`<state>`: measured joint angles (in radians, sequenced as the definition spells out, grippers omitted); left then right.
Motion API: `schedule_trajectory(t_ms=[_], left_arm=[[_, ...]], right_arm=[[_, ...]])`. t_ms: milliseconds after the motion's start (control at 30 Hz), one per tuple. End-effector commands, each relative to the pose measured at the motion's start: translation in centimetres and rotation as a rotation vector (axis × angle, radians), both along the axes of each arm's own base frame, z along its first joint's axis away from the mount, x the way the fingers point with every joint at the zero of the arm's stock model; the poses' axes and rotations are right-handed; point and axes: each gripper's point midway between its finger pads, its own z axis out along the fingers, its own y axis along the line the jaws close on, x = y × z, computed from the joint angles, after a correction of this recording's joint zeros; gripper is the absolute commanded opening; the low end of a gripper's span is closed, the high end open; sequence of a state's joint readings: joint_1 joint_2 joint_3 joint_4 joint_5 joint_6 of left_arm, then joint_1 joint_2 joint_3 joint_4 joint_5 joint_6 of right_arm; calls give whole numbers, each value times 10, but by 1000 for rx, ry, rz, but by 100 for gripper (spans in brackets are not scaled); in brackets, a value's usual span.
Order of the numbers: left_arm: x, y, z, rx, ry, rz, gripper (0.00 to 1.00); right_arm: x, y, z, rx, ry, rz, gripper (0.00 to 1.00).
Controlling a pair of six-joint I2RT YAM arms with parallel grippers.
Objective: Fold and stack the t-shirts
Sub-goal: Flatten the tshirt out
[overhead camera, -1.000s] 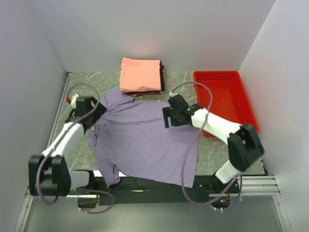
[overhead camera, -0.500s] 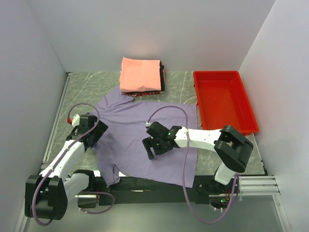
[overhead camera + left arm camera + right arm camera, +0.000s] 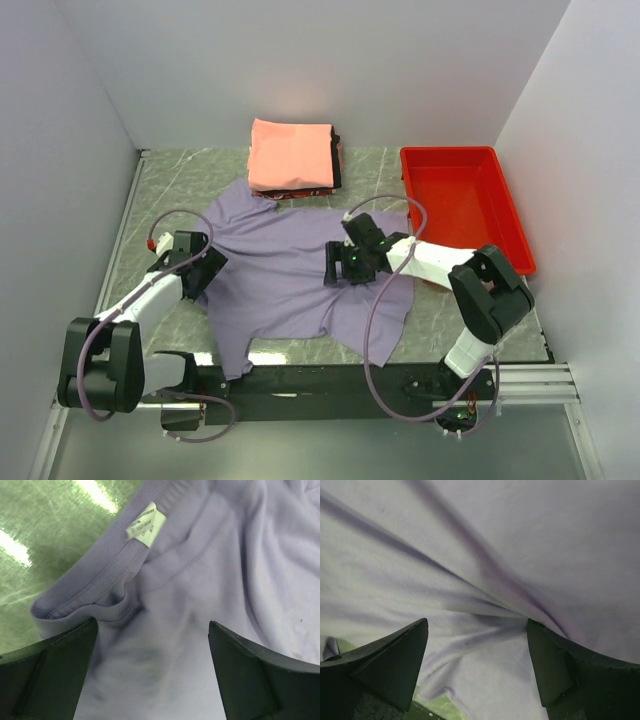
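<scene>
Since half a second ago the left claw [image 3: 197, 268] has edged a little farther across the desk [image 3: 185, 172]. The right claw [image 3: 345, 263] has drawn back from the near middle of the cloth toward the far right. The near hem of the lavender t-shirt [image 3: 280, 285] has come away from the desk's front edge with it and now lies bunched.

On the left, the left claw is spread wide, holding nothing, and hovers low over the collar [image 3: 90, 592]. The white label [image 3: 145, 524] shows just beyond its fingers. From that I judge the shirt's long axis runs across the desk, with the neck at the left, the hem at the right, and one sleeve far and one near. The cloth lies directly under both claws, so the collar end falls to the left arm and the body to the right.

Behind the shirt, touching its far edge, sits the folded stack [image 3: 290, 152], salmon-pink on top with black and dark red edges showing beneath.

Further right, the right claw is also spread apart and empty, over creased cloth near the shirt's middle. The red tray [image 3: 462, 205] stands just beyond the hem.

Counted: one spread shirt, three folded ones by colour, two claws, one tray.
</scene>
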<state>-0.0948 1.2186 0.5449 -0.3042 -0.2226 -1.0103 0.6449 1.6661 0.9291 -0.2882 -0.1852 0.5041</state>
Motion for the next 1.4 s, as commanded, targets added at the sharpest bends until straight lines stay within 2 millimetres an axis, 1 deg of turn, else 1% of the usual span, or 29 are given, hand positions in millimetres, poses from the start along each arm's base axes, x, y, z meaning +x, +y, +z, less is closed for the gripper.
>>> schedule_trajectory(t_ms=[0, 67, 267, 400, 433, 467, 500, 533, 567, 633, 700, 733, 767, 800, 833, 867, 900, 933, 967, 1000, 1033, 1067, 1100, 1133, 1167, 1200, 1267, 1300, 1367], left_arm=[[4, 1, -1, 16, 19, -10, 99], [6, 6, 1, 46, 18, -12, 100], [23, 13, -2, 96, 27, -4, 99], [49, 10, 4, 105, 9, -30, 99], [51, 11, -2, 115, 32, -31, 99], [63, 11, 6, 122, 17, -28, 100], [68, 17, 7, 149, 20, -14, 100], [68, 21, 0, 169, 57, -13, 99], [79, 23, 9, 178, 45, -5, 99], [81, 27, 7, 193, 88, -10, 99], [94, 17, 27, 163, 38, -54, 99], [95, 13, 34, 152, 14, -68, 99], [93, 9, 39, 140, -3, -81, 99], [90, 7, 44, 128, -18, -82, 100], [86, 4, 62, 110, -66, -81, 99], [73, 3, 58, 99, -49, -78, 99], [68, 2, 75, 73, -106, -54, 100], [62, -1, 77, 51, -119, -54, 99], [48, -2, 68, 38, -103, -54, 99], [40, -2, 77, 19, -134, -37, 99], [33, 0, 76, 15, -130, -20, 99], [23, 3, 69, 21, -112, 1, 99], [13, 6, 71, 14, -101, 31, 100], [7, 9, 71, 20, -94, 52, 100], [1, 14, 69, 34, -84, 73, 100], [-2, 18, 76, 33, -107, 99, 100], [-8, 22, 75, 45, -110, 117, 100], [-10, 24, 78, 41, -126, 123, 100], [-13, 24, 76, 37, -119, 122, 100]], right_arm=[[4, -59, -35, -212, 53, -83, 87], [14, -73, -32, -231, 43, -123, 87], [34, -89, -22, -277, -4, -134, 87], [44, -97, -13, -328, -38, -128, 88], [46, -100, -12, -341, -45, -135, 88], [53, -105, -6, -369, -71, -158, 88], [55, -109, -3, -389, -79, -167, 88], [57, -111, 1, -400, -90, -172, 88], [62, -114, 7, -418, -107, -186, 88], [63, -111, 15, -408, -123, -176, 88], [63, -99, 32, -380, -172, -117, 88], [60, -90, 40, -380, -203, -81, 88], [52, -68, 51, -374, -244, -9, 88], [49, -54, 65, -373, -299, 43, 88], [42, -38, 73, -358, -326, 91, 88], [27, -3, 86, -310, -381, 184, 88], [14, 20, 94, -248, -400, 264, 88], [3, 41, 98, -202, -418, 324, 88], [-21, 80, 109, -117, -462, 433, 88], [-34, 99, 106, -84, -468, 506, 88], [-53, 120, 107, -29, -462, 578, 88], [-65, 148, 119, 50, -488, 635, 88], [-90, 169, 108, 64, -482, 734, 88], [-100, 182, 105, 79, -482, 769, 87], [-105, 201, 114, 112, -507, 789, 87], [-110, 211, 94, 91, -489, 832, 87], [-121, 234, 94, 115, -496, 883, 85], [-122, 239, 75, 86, -470, 896, 83], [-124, 250, 72, 79, -465, 907, 75]])
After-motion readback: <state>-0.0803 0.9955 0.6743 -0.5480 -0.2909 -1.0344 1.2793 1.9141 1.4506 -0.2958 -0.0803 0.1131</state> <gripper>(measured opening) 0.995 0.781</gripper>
